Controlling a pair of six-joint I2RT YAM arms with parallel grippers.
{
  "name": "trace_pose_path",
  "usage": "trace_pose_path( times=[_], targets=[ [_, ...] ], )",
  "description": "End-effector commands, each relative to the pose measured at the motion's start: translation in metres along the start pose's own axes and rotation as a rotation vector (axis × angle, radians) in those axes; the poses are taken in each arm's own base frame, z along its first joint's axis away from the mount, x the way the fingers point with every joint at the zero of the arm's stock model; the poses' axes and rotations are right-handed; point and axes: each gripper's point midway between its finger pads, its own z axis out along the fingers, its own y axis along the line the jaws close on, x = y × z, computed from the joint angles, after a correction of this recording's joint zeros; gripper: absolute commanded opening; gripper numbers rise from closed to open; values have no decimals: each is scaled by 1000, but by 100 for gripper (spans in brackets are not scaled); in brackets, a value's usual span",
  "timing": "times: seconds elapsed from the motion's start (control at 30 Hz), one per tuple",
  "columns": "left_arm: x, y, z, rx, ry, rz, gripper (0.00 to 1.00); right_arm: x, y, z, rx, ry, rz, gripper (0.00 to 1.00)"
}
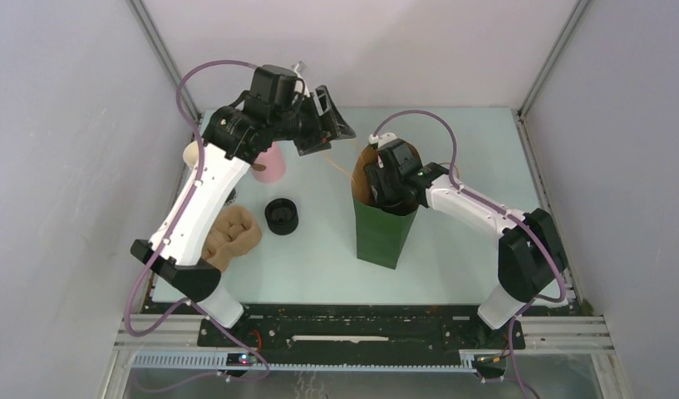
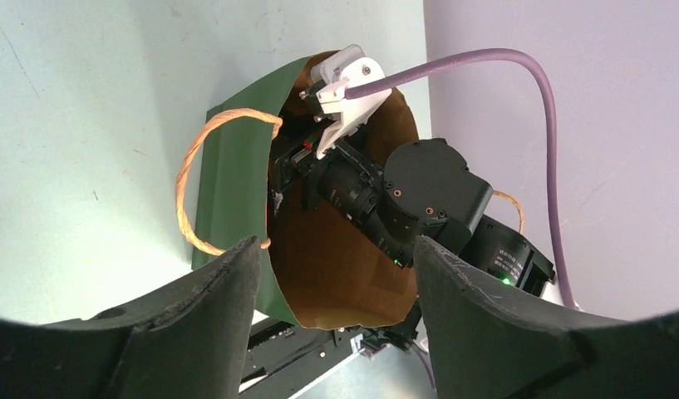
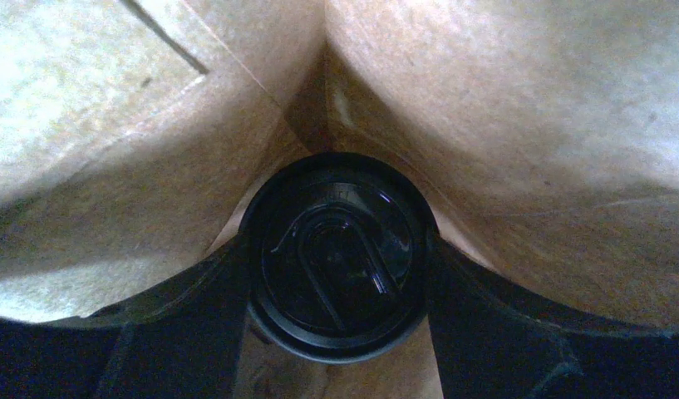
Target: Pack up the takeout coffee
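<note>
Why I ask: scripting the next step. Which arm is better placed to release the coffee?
Right: right gripper clasps the takeout coffee inside the green paper bag; left gripper hovers open outside.

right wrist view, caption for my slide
Takeout coffee, black lid up, held between the right jaws inside the paper bag

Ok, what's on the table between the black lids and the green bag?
Nothing. In the top view, the stretch of table between the lids and the bag is bare.
</note>
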Motion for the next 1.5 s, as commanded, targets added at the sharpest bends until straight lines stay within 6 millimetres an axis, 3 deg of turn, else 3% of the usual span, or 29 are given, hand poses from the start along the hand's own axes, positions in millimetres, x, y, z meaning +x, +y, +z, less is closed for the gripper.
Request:
trace_pose_path(
  times=[0.0,0.13,0.4,0.53,0.67,0.8,0.87,0.97,1.13,1.37,1.47],
  targets=[
    [-8,-7,-15,39,-63,1,72,83,22,-15,-114,347,-12,46],
    [-3,-5,-14,47,-56,-21,73,52,24,-27,-123,274,5,53],
    [14,5,-13,40,-33,-40,73,21,25,-50,-137,168,42,63],
    [23,6,-9,47,-11,-53,75,18,25,-52,-120,148,42,68],
    [26,10,-10,32,-15,-47,79,25,26,-50,-105,127,6,83],
    [34,21,-12,-16,-14,-35,80,26,28,-51,-104,100,17,84],
    [40,23,-15,-27,-16,-12,80,23,29,-54,-97,68,30,98],
    [53,21,-10,-33,11,16,80,11,35,-65,-109,-10,21,100],
    [73,20,2,-52,54,45,67,-2,34,-79,-113,-72,59,100],
    [73,17,-10,-41,25,50,61,-7,26,-104,-97,-101,114,100],
    [68,9,-21,-13,-3,57,66,-12,26,-121,-115,-134,123,100]
  ],
)
